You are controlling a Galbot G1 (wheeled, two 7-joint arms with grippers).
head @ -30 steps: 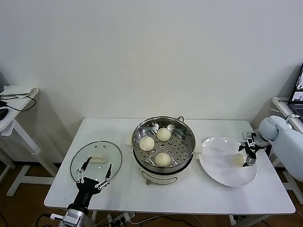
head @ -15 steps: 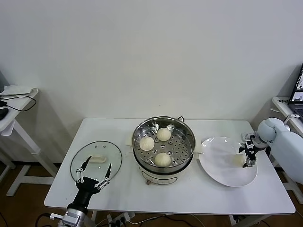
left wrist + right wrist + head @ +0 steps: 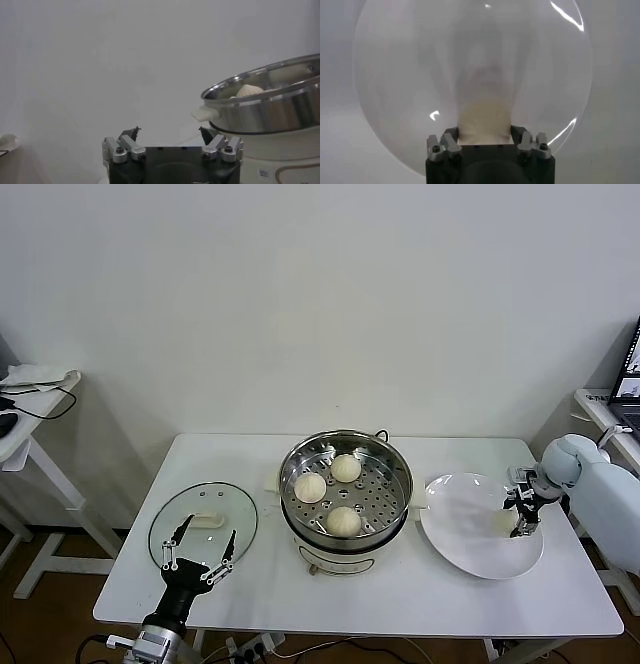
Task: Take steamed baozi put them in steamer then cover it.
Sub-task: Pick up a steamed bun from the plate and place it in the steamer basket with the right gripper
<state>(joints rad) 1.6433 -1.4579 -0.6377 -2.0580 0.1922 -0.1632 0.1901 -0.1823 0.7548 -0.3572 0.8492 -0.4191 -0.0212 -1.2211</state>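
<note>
The steamer point(image 3: 345, 441) stands mid-table on its cream pot base and holds three baozi point(image 3: 310, 487), point(image 3: 346, 468), point(image 3: 343, 520). It also shows in the left wrist view point(image 3: 270, 102), with one baozi point(image 3: 248, 91) above the rim. The fourth baozi point(image 3: 500, 524) lies on the white plate point(image 3: 455, 534) at the right. My right gripper point(image 3: 520, 514) reaches down at it; in the right wrist view the baozi point(image 3: 484, 117) fills the gap of my right gripper point(image 3: 485, 132), touching both fingers, over the plate point(image 3: 395, 75). My left gripper point(image 3: 205, 536) is open and empty at the lid's near edge, also seen in its wrist view point(image 3: 168, 131).
The glass lid point(image 3: 175, 519) with its white handle lies flat on the table left of the steamer. A side table point(image 3: 30, 409) with cloth and cable stands at far left. A laptop edge point(image 3: 630, 369) shows at far right.
My right gripper has moved slightly down, closer onto the baozi on the plate. The left arm, lid and steamer have not moved.
</note>
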